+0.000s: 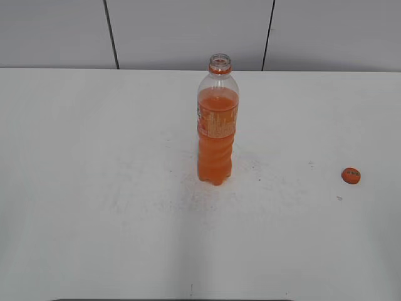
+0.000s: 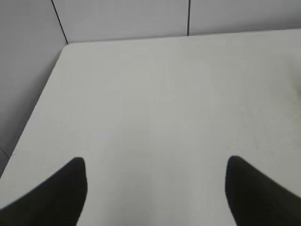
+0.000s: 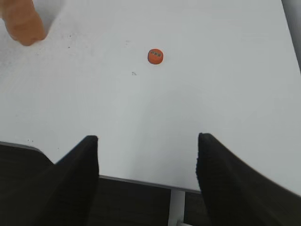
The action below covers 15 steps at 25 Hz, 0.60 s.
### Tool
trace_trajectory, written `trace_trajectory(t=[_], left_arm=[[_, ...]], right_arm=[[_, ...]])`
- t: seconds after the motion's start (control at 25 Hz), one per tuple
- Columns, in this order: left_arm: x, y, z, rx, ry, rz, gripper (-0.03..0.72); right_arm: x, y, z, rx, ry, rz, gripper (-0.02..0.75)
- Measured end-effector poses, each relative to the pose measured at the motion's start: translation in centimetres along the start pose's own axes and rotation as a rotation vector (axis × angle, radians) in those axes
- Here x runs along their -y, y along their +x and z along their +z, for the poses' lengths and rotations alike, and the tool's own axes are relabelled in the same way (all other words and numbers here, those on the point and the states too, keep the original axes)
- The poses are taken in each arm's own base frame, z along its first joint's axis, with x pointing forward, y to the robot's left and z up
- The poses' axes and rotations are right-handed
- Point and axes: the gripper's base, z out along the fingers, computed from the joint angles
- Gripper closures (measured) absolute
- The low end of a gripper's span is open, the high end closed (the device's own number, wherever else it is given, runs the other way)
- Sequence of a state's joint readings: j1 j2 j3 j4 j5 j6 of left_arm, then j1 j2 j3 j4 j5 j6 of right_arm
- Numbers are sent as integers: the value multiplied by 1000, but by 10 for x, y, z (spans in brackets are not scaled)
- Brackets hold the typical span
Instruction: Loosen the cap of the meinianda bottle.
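- Although the task asks only for loosening, the exterior view shows the tall clear plastic meinianda bottle with orange liquid standing upright near the middle of the white counter with its threaded mouth bare above the orange neck ring; the small round orange plastic screw cap lies flat on the counter well apart to the right, lettered top up. Neither arm appears in this view.
- Seen from the left wrist, the left tool has its two dark fingers spread wide with nothing between them, hanging over a bare corner of the counter; neither bottle nor cap shows here.
- Seen from the right wrist, the right tool is likewise spread wide and empty, poised over the near edge of the counter. The cap lies ahead of it, well clear of the fingers, and the blurred orange base of the bottle sits at the upper left corner.
- Judging from this layout, the work looks finished: the cap is fully off rather than merely loosened, and both arms appear parked away from it. Nothing seems left to do.
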<state>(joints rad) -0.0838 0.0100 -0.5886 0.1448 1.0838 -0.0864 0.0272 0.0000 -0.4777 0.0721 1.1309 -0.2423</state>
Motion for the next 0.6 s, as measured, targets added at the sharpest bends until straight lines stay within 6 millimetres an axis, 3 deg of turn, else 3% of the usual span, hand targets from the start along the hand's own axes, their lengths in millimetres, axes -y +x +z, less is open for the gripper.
trace_trajectory(t=[0.6], left_arm=[[8,1,2,32,82,-9,148]], right_arm=[[1,-2,7,75,21,1,246]])
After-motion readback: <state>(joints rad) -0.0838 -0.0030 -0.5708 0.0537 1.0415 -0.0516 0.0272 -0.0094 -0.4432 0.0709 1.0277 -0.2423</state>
